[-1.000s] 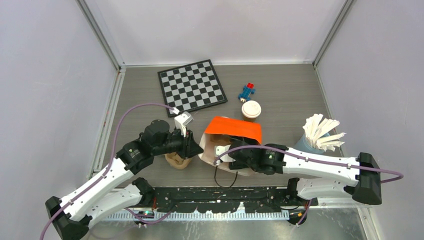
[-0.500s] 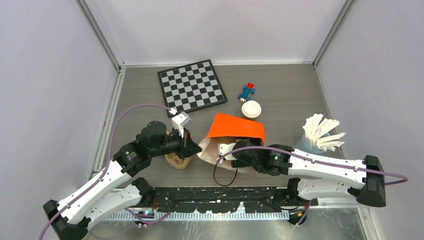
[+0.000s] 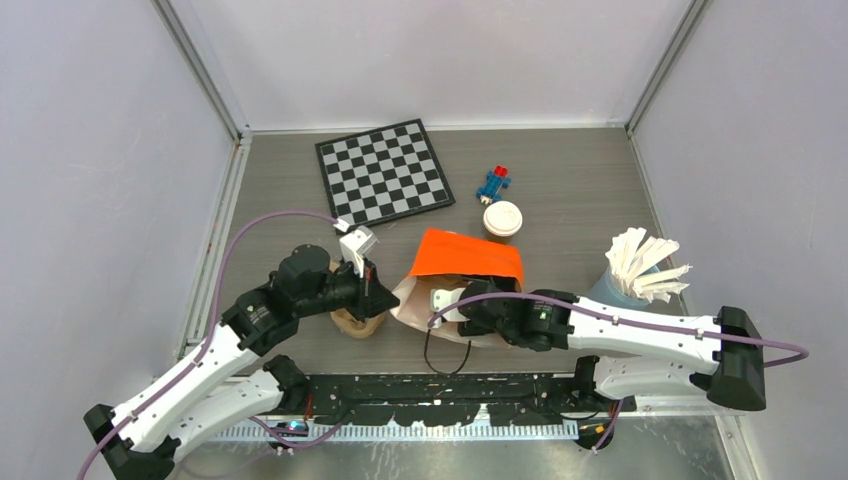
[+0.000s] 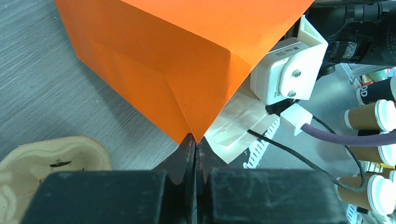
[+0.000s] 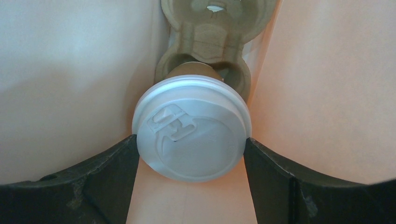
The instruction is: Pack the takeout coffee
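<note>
Top external view: the left arm rises from its base at the near left, bends at the elbow and points its forearm rightward, so the left tool meets the near left corner of the orange paper bag. In the left wrist view its jaws are pressed together, pinching the bag's folded corner edge. A pulp tray lies on the worktop just under and to the near side of that tool.

The right arm stretches low and nearly straight from the near right toward the left, its wrist buried in the bag's mouth. Inside, the right tool stands wide, its two fingers touching opposite sides of the white lid of a coffee cup, gripping it. The cup's body is held above a hole of a second pulp tray straight ahead of the tool, between the bag's walls.

A second coffee cup stands upright outside the bag, beyond the right tool.
</note>
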{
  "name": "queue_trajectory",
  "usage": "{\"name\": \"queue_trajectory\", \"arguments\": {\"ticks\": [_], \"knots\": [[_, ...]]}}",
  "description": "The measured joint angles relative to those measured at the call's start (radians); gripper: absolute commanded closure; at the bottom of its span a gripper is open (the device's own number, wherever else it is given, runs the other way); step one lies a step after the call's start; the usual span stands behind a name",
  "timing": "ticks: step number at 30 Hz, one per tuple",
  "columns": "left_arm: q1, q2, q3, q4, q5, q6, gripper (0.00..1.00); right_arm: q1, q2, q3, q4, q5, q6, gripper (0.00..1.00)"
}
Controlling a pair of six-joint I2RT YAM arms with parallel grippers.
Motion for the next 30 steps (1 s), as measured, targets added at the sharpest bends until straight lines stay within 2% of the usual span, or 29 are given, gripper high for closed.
{"name": "queue_trajectory", "arguments": {"ticks": [19, 30], "knots": [[0.000, -0.010, -0.001, -0.002, 0.006, -0.034, 1.00, 0.000, 0.005, -0.058, 0.106, 0.017, -0.051, 0.28], [0.000, -0.031, -0.013, -0.003, 0.028, -0.074, 1.00, 0.002, 0.085, -0.037, 0.149, 0.061, -0.071, 0.28]]}}
